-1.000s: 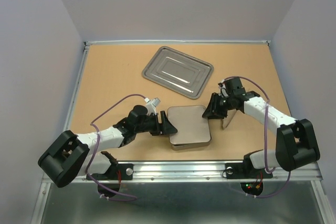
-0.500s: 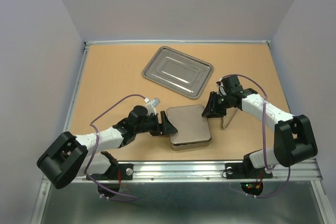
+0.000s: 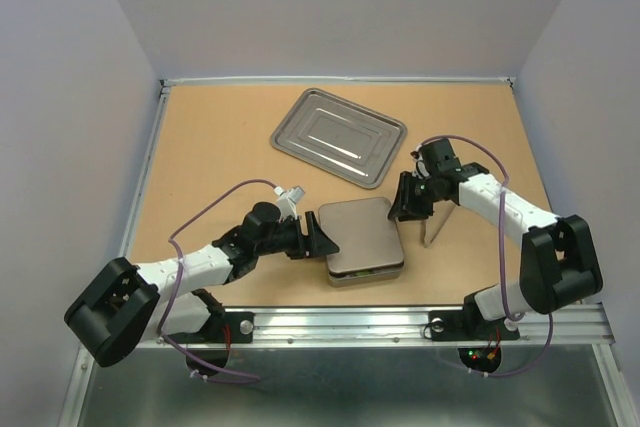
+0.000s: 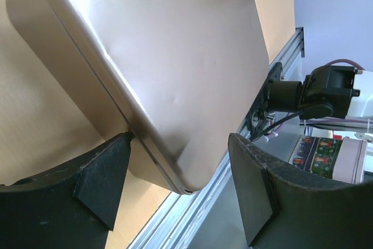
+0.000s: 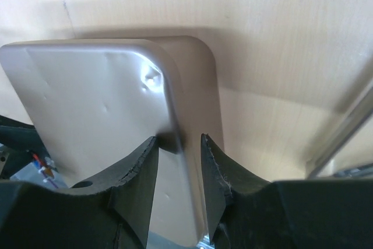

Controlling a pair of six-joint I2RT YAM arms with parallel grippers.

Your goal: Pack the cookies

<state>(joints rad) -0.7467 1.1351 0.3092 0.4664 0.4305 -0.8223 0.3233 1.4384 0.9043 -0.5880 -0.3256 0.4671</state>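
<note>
Mostly out of sight beneath lid point(image 3: 358, 232): tin point(image 3: 365, 274) interior

I find no words or numbers I can read; the white tin with a colourful printed band point(image 4: 331, 155), at four o'clock in my left wrist view (too small), gives no legible letters.

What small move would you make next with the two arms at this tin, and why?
Probably close the left gripper on the left edge of the tin to steady it. Its jaws stand open astride that edge, while the right gripper pinches the rim of the lid, which sits offset over the tin rather than seated squarely.
</note>
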